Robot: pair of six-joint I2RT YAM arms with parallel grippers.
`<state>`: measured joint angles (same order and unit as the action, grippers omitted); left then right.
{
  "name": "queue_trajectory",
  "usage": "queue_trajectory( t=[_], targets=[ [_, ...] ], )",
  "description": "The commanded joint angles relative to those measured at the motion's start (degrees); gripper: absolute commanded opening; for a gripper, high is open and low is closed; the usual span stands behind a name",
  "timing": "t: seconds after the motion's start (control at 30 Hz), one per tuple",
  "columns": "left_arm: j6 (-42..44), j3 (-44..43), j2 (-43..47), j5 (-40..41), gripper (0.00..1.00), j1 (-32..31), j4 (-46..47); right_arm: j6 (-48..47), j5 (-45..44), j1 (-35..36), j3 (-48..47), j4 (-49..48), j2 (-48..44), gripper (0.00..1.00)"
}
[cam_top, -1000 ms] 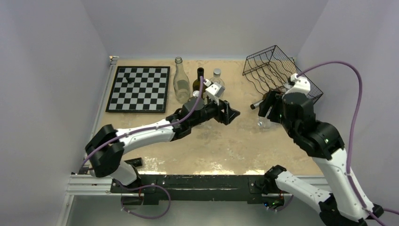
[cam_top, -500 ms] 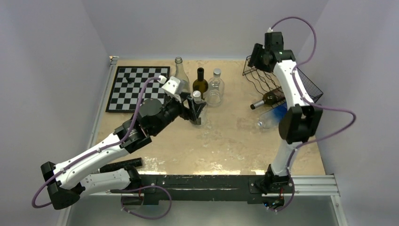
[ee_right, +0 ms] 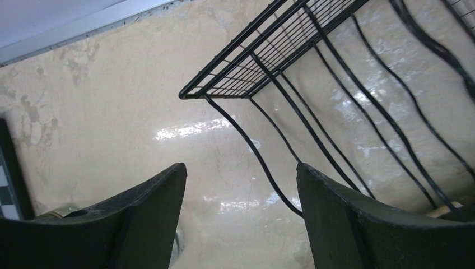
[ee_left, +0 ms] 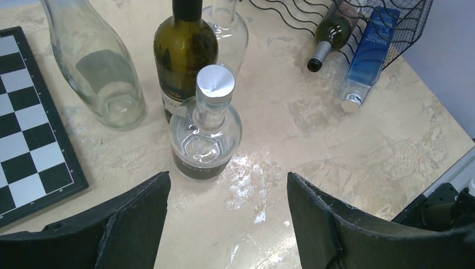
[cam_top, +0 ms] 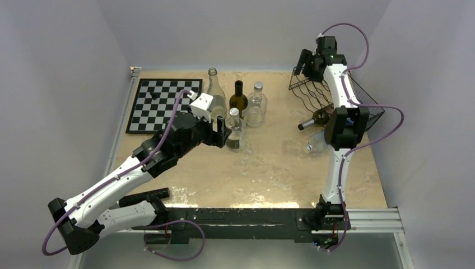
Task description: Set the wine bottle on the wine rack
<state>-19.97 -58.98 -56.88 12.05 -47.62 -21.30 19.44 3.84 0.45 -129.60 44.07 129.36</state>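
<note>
Right now your left tool (ee_left: 227,179) is spread wide with nothing between its fingers, aimed at a squat clear glass bottle with a silver cap (ee_left: 206,131) that stands just ahead on the beige mottled table (ee_left: 336,145). Just behind that stands the dark olive glass wine bottle (ee_left: 185,50), upright and well apart from the black wire wine rack (cam_top: 313,89). 1 green bottle (cam_top: 318,117) lies in that rack, neck poking out. Your right tool (ee_right: 241,168) hovers spread and empty over the rack's far corner.
</note>
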Motion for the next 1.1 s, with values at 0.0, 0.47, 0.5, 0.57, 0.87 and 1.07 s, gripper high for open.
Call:
queue_trajectory(
  t=[0.0,0.47,0.5,0.57,0.87,1.07],
  targets=[
    [-0.2,-0.6,1.0,-1.7,0.80,0.6,-0.8,3.3,6.7,0.2,-0.2,-2.8,0.2,0.76],
    [0.2,1.7,3.6,-0.8,0.81,1.0,-1.8,10.2,20.1,0.3,7.4,-6.8,1.0,0.71],
    [0.1,1.8,3.6,-0.8,0.81,1.0,-1.8,10.0,21.0,0.3,7.7,-6.8,0.9,0.71],
    [0.1,2.1,3.6,-0.8,0.81,1.0,-1.7,9.5,22.5,0.5,8.4,-6.6,0.8,0.69],
    [-0.1,2.5,2.4,-1.2,0.81,1.1,-0.8,5.2,23.3,4.3,13.6,-4.8,-2.4,0.66],
    [-0.7,3.4,2.3,-1.3,0.81,1.1,-0.6,4.0,19.0,8.2,20.1,-5.6,-6.8,0.66]
  ],
)
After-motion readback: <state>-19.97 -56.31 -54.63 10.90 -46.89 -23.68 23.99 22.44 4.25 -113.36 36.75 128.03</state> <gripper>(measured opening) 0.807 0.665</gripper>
